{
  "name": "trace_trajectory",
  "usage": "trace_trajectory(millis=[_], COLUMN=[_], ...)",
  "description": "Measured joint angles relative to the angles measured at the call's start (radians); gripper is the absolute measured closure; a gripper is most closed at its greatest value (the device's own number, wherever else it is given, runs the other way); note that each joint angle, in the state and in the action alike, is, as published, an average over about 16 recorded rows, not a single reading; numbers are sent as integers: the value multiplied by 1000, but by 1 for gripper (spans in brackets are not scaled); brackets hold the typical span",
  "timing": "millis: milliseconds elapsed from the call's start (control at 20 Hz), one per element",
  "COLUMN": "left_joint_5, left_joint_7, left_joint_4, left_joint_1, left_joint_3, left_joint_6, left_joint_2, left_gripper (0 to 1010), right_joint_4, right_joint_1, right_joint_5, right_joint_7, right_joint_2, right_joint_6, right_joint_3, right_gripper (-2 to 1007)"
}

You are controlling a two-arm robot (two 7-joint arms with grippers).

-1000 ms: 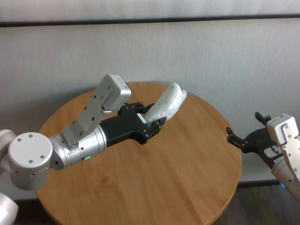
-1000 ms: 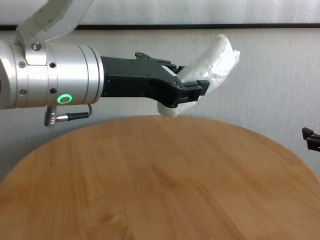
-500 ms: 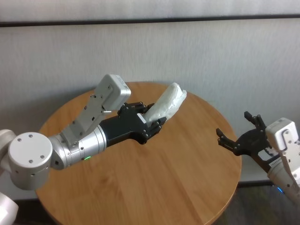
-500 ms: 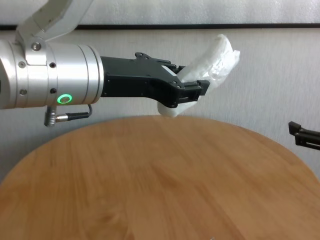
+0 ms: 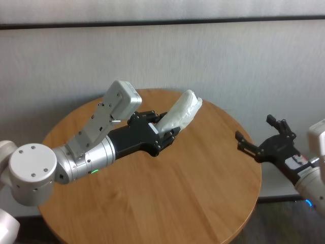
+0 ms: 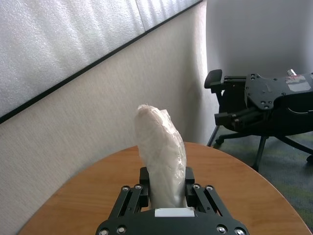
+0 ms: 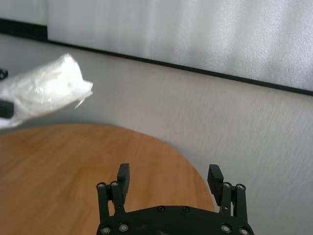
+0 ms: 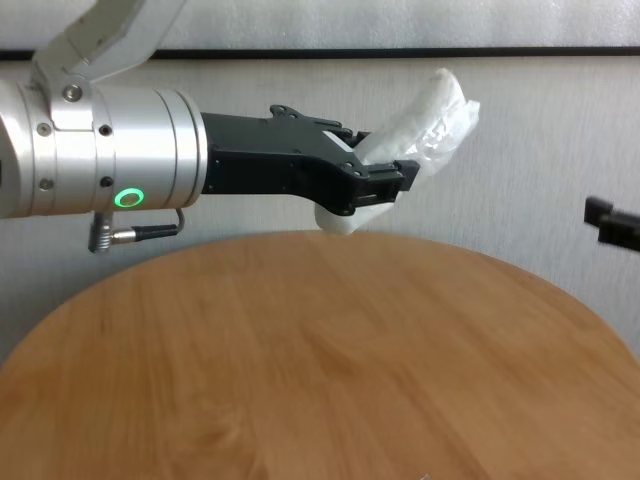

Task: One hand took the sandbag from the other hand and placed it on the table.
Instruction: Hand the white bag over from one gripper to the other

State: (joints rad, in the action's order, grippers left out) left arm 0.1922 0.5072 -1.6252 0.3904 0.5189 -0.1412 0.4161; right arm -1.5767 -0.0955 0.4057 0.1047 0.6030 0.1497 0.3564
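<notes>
My left gripper (image 5: 167, 133), the one with the green ring light, is shut on the lower end of the white sandbag (image 5: 184, 113). It holds the sandbag tilted up above the far part of the round wooden table (image 5: 167, 203). The sandbag also shows in the left wrist view (image 6: 161, 156) and the chest view (image 8: 430, 115). My right gripper (image 5: 255, 128), the one with the blue light, is open and empty. It hovers beside the table's right edge, apart from the sandbag and pointing toward it. The right wrist view shows its spread fingers (image 7: 169, 171) and the sandbag (image 7: 44, 93) farther off.
A grey wall runs close behind the table. A black office chair base (image 6: 274, 142) stands on the floor to the right of the table. The near half of the tabletop (image 8: 320, 380) is bare wood.
My right gripper has risen and come in toward the table's right edge, turning toward the sandbag. My left gripper and the sandbag have not moved.
</notes>
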Motion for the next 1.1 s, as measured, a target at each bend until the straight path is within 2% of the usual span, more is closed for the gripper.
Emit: trace_trajectory(millis=[300,600,850,1100], left_joint_5=[0,0,0,0], left_joint_7=[0,0,0,0], left_joint_4=[0,0,0,0], left_joint_1=[0,0,0,0], left_joint_3=[0,0,0,0], left_joint_6=[0,0,0,0], left_joint_2=[0,0,0,0], left_gripper=[584,584,584,584], right_joint_4=[-56,-112,-162,-210], right_joint_1=[33,61,81,97], right_joint_5=[149,301,405,492], right_joint_7=[48,85,94,84], right_joint_2=[-26,-60,-90,-116], right_joint_6=[-63,-153,-224,-281], right_joint_3=[-62,-116,-145,-157], right_gripper=[0,0,0,0])
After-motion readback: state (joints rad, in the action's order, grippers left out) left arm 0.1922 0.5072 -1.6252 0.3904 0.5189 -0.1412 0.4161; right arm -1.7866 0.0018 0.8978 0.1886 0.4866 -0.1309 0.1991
